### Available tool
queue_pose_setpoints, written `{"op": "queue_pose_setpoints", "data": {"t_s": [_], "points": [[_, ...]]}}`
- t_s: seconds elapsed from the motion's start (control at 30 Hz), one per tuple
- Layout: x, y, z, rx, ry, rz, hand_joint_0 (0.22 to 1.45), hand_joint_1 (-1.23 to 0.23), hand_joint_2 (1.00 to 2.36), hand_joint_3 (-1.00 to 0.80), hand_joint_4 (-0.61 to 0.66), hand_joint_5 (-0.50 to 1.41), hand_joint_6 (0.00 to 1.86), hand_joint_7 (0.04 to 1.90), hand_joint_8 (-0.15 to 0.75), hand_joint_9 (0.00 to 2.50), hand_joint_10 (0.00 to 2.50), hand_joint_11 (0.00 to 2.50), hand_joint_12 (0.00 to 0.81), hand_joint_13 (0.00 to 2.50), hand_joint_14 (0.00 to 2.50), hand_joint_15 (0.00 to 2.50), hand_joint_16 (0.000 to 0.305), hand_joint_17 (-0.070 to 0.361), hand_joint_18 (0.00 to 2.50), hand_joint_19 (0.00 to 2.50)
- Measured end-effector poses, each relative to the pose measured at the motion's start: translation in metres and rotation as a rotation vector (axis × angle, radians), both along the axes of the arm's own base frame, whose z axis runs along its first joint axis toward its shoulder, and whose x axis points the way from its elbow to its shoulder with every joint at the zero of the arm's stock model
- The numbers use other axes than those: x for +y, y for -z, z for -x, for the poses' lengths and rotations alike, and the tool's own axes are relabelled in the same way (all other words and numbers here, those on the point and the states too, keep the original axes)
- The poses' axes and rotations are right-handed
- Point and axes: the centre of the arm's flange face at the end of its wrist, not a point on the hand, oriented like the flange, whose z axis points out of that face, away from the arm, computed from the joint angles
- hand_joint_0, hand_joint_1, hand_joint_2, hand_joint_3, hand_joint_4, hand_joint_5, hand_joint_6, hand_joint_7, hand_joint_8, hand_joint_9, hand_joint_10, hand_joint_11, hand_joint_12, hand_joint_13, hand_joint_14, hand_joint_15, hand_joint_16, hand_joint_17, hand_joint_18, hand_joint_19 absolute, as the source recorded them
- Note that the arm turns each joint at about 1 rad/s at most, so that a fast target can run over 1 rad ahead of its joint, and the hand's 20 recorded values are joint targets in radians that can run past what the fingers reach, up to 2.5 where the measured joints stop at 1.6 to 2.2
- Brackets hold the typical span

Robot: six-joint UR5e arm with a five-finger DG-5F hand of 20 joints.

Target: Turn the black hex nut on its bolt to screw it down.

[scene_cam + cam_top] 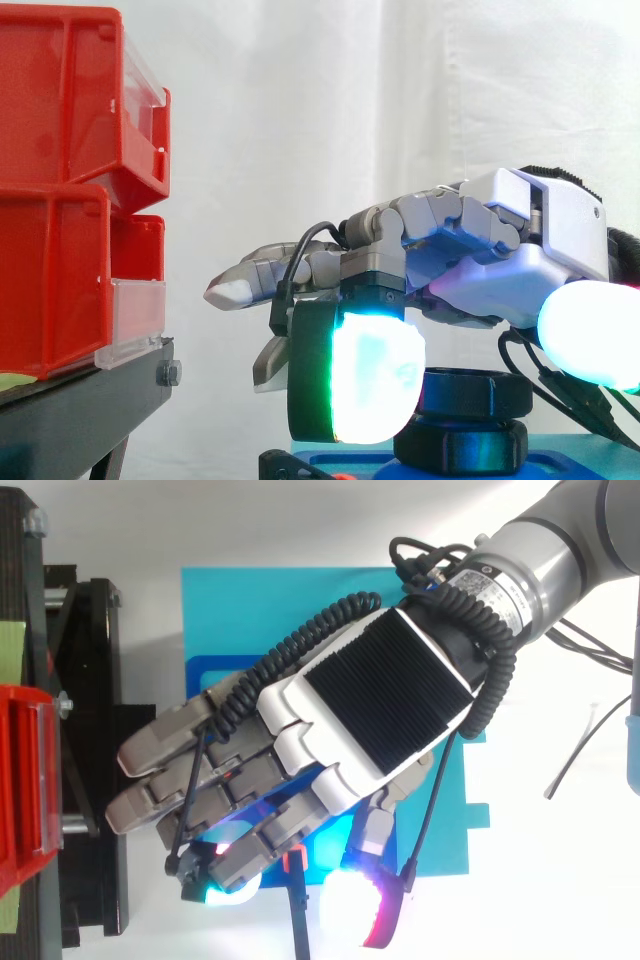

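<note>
The black hex nut (470, 395) sits on its bolt, which rises from a blue base plate (560, 465). My hand (470, 240) hovers palm-down just above the nut. Most fingers (260, 280) stretch out level toward the left. One finger bends down, and its cyan-white pad (375, 375) hangs in front of the nut's left side. The thumb's glowing pad (590, 335) floats up and to the right of the nut, apart from it. Seen from the top, the hand (370, 700) covers the nut, and a black bar with a red end shows between the two glowing pads (350, 910).
Stacked red bins (70, 190) stand on a black stand (90, 400) to the left, close to the outstretched fingertips. The blue plate (240, 610) lies on a teal mat on a white table. A thin cable (580, 750) lies to the right.
</note>
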Motion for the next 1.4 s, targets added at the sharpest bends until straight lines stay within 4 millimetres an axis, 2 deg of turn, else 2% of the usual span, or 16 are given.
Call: {"op": "queue_pose_setpoints", "data": {"t_s": [0.67,1.4], "points": [[-0.01,-0.001,0.002,-0.023,-0.012,0.014,0.45,-0.39,1.0,-0.5,0.12,-0.16,0.64,1.07,0.199,0.68,0.01,0.35,0.101,0.36,0.01,0.16,0.012,0.026,0.0,0.38],[-0.008,-0.001,0.001,-0.042,0.003,0.03,0.45,-0.39,1.0,-0.5,0.12,-0.16,0.63,1.08,0.199,0.68,0.01,0.36,0.1,0.37,0.01,0.16,0.011,0.026,0.0,0.38]]}}
